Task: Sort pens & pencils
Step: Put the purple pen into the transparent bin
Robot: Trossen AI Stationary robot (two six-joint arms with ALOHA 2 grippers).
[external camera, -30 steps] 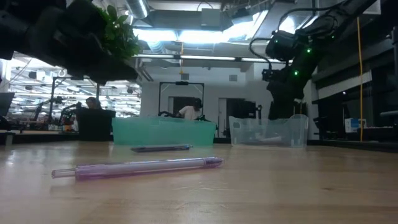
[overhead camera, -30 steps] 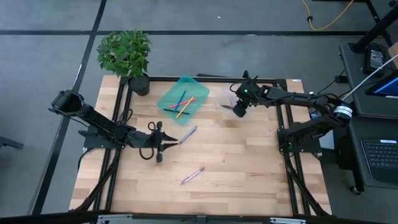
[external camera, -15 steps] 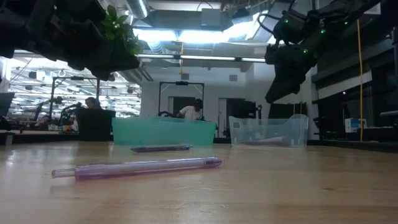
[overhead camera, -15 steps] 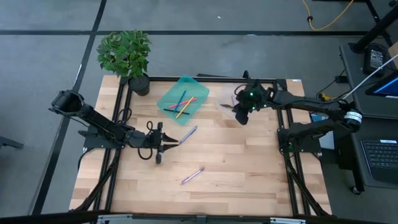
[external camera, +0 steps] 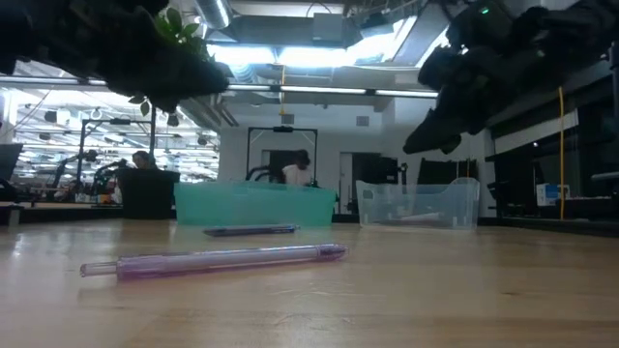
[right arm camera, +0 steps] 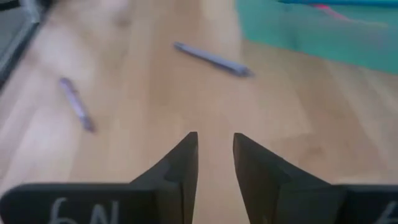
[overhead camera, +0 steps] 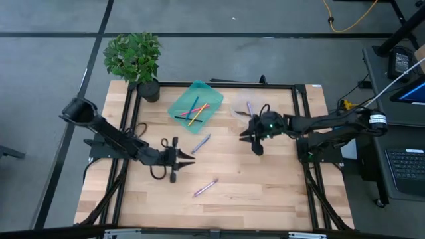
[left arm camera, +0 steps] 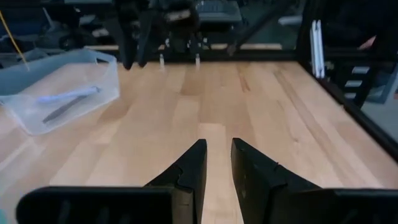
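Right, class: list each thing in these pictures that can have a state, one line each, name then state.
left gripper: open, empty, above bare wood.
right gripper: open, empty, above the table.
teal tray: holds several slim coloured sticks.
clear bin: holds two pens.
lavender pen near the tray: lying loose on the table.
lavender pen further out: lying loose on the table.

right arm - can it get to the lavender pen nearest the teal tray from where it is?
Probably yes. The right gripper hangs empty, jaws slightly apart, and only bare table lies between it and that lavender pen. The left gripper hovers close by, though, so crowding is possible.
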